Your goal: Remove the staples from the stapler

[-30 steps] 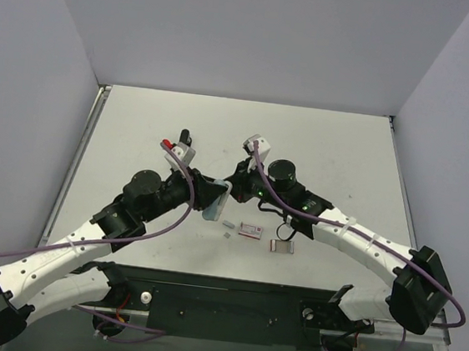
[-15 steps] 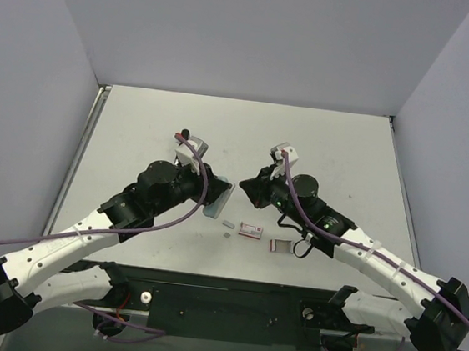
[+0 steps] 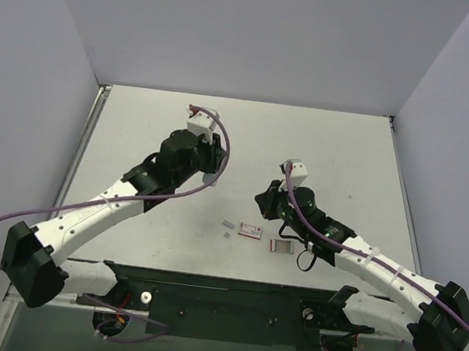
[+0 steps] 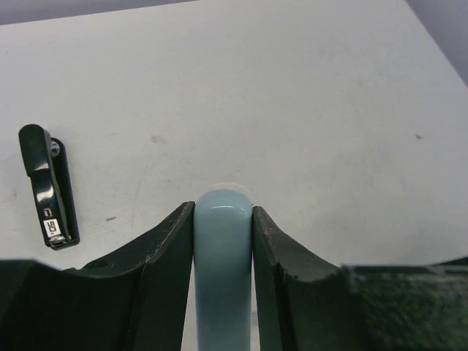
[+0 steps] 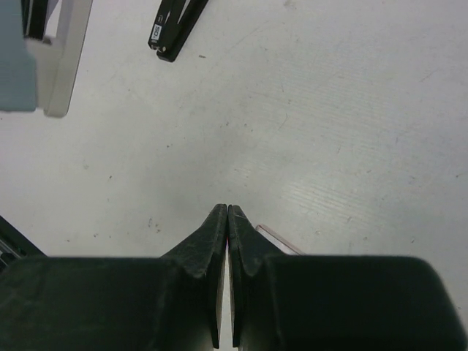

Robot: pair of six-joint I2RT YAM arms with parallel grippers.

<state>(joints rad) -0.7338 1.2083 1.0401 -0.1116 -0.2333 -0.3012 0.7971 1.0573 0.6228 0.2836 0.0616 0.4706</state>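
Note:
My left gripper is shut on the rounded end of a light blue stapler, held above the table. In the top view this gripper sits left of centre, and the stapler's end shows below the fingers. Further right, my right gripper is shut on nothing, its fingertips pressed together over bare table. A short silvery strip of staples lies on the table with a tiny sliver just below it.
A black stapler lies on the table ahead of the left gripper, and the right wrist view shows that black stapler too. A red-and-white staple box and a second small box lie near the right gripper.
The left arm has carried the blue stapler toward the back of the table. The right arm has drawn back to the right. Both grips stay as they were.

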